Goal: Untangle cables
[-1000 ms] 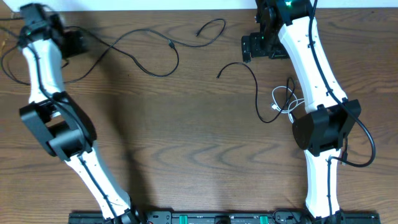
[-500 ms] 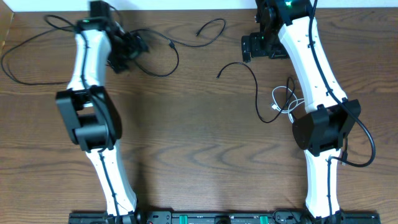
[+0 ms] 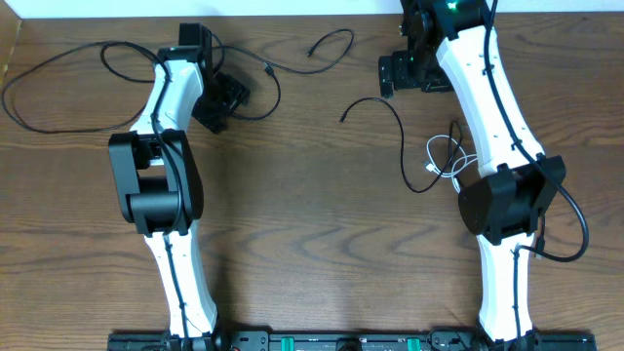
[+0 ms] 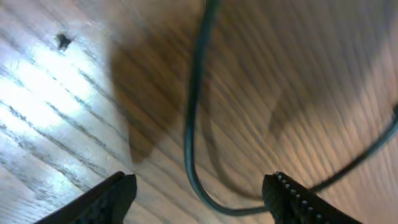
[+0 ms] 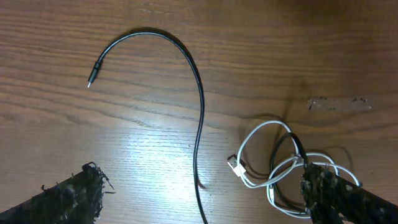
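— Where are your hands?

— My left gripper (image 3: 222,100) is left of the middle of the table (image 3: 312,244), over a black cable (image 3: 277,96). My right gripper (image 3: 400,73) is up at the far edge on the right.

— Is the left one holding anything?

— No. Its fingers are spread, and in the blurry left wrist view the black cable (image 4: 193,112) lies on the wood between them, touching neither.

— And the right?

— It is spread wide and holds nothing.

— Where are the cables?

— The black cable loops wide out to the left and runs under my left gripper toward the middle. A second black cable (image 3: 403,132) arcs beside my right arm, with its plug end free and pointing left. In the right wrist view it (image 5: 200,99) runs down the middle of the frame. The white cable (image 5: 236,164) is coiled just right of it, and a black strand threads through its loops. I can't tell whether that strand belongs to the second black cable.
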Available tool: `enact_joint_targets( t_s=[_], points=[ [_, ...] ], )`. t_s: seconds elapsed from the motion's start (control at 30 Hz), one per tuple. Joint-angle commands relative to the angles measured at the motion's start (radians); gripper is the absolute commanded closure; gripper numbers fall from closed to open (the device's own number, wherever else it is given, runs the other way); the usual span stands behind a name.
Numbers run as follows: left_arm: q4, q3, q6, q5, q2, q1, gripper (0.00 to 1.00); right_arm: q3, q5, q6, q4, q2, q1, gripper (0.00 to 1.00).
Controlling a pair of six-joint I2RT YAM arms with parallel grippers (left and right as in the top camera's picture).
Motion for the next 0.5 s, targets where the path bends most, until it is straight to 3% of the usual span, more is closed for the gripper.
enact_joint_targets(
  t_s=[0.0, 0.1, 0.13, 0.23, 0.3, 0.37, 0.47],
  points=[
    [0.032, -0.04, -0.125, -0.021, 0.002, 0.0, 0.38, 0.0, 0.001, 0.013, -0.001, 0.0, 0.005, 0.01],
    [0.059, -0.045, -0.125, -0.021, 0.002, -0.004, 0.48, 0.0, 0.001, 0.013, -0.001, 0.0, 0.004, 0.01],
    [0.066, -0.045, -0.126, -0.021, 0.002, -0.006, 0.57, 0.0, 0.001, 0.013, -0.001, 0.0, 0.005, 0.01],
    [0.102, -0.045, -0.125, -0.021, 0.002, -0.012, 0.71, 0.0, 0.001, 0.013, -0.001, 0.0, 0.004, 0.01],
    [0.152, -0.045, -0.125, -0.02, 0.002, -0.013, 0.9, 0.0, 0.001, 0.013, -0.001, 0.0, 0.004, 0.01],
    [0.213, -0.044, -0.125, 0.003, 0.002, -0.012, 0.92, 0.0, 0.001, 0.013, -0.001, 0.0, 0.004, 0.01],
    [0.34, -0.044, -0.125, 0.158, 0.002, 0.001, 0.92, 0.0, 0.001, 0.013, -0.001, 0.0, 0.005, 0.01]
  ],
)
